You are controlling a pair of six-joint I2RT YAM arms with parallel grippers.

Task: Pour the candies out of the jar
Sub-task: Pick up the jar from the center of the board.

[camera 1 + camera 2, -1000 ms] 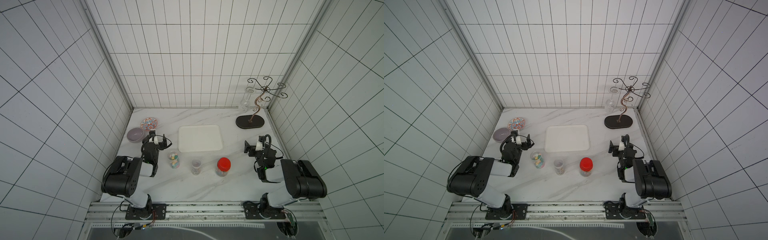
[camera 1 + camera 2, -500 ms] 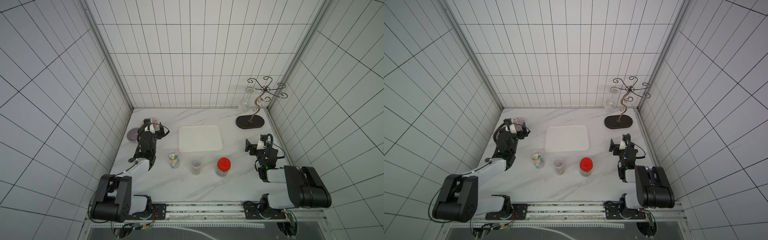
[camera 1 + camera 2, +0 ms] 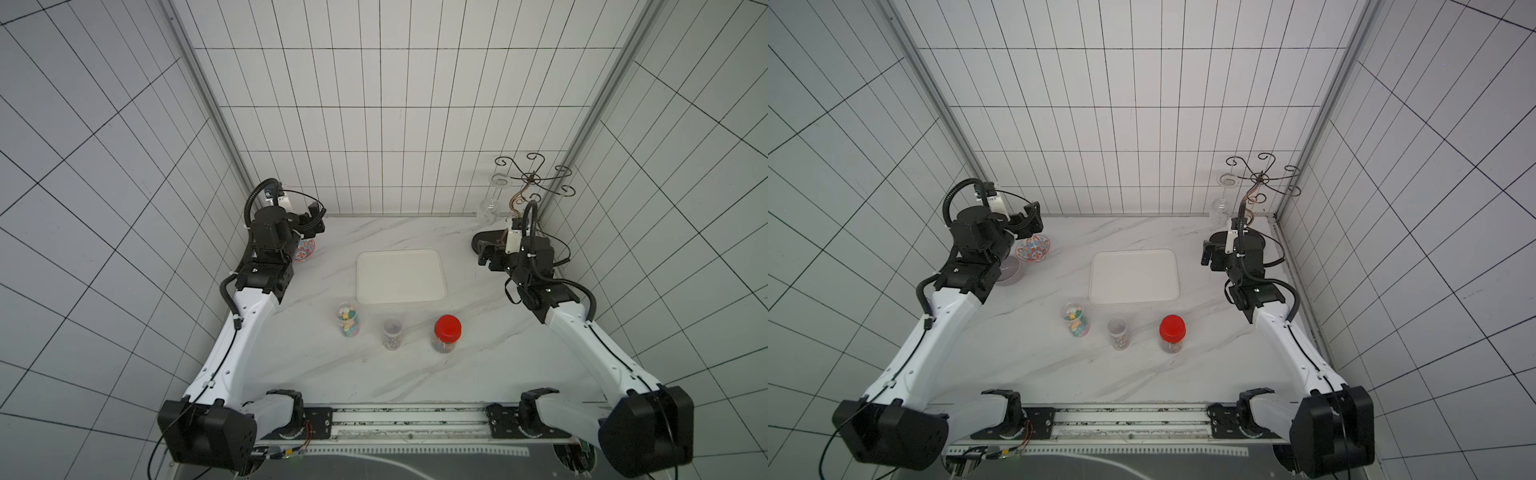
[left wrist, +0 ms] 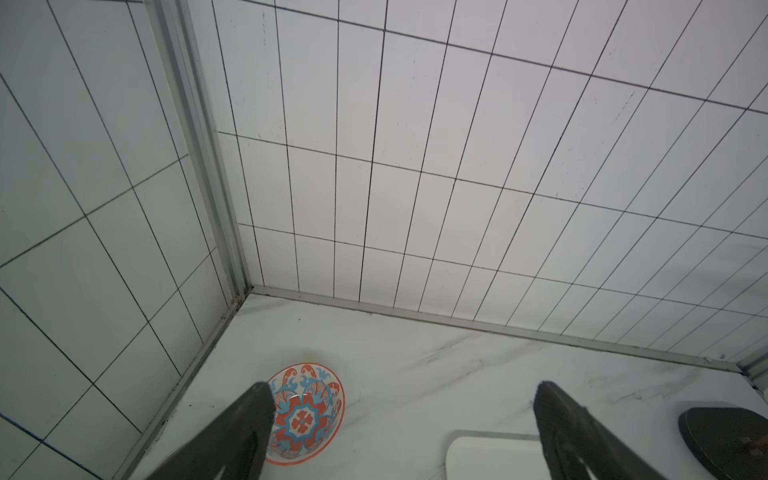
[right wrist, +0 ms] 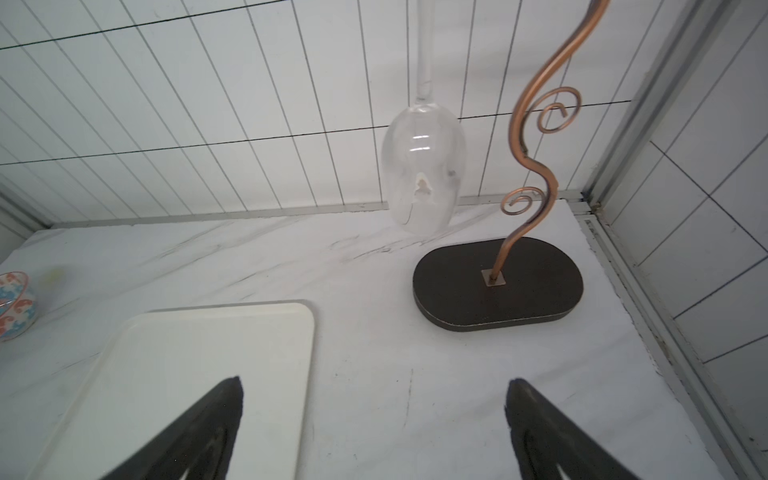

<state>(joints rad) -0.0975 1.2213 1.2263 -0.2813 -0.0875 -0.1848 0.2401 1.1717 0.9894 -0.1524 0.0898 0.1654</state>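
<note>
Tabletop: white marble, with tiled walls on three sides; both arms reach over it from the near edge.
Left end effector: raised at the far left corner, also seen in the left wrist view. Its fingers stand wide apart and nothing is between them.
Right end effector: raised at the far right side, also seen in the right wrist view. Its fingers are also spread wide and hold nothing.
Tray: white, flat and with nothing on it; it lies between the two end effectors, lower than both and a little nearer to the right one.
Glass stand: dark oval base with a copper curled rod, just behind the right end effector.
Wine glass: clear, hanging upside down from the stand, beyond the right end effector.
Patterned bowl: orange and blue, just under the left end effector.
Purple bowl: plain, beside the patterned bowl, partly hidden by the left arm.
Jars: three stand upright in a row, on the near side of the tray and well apart from both end effectors. The pastel jar is open, the middle jar is open, and the red-lid jar is closed.
Candies: all are inside the jars. Pastel lumps fill the pastel jar, and small mixed pieces lie low in the other two jars.
</note>
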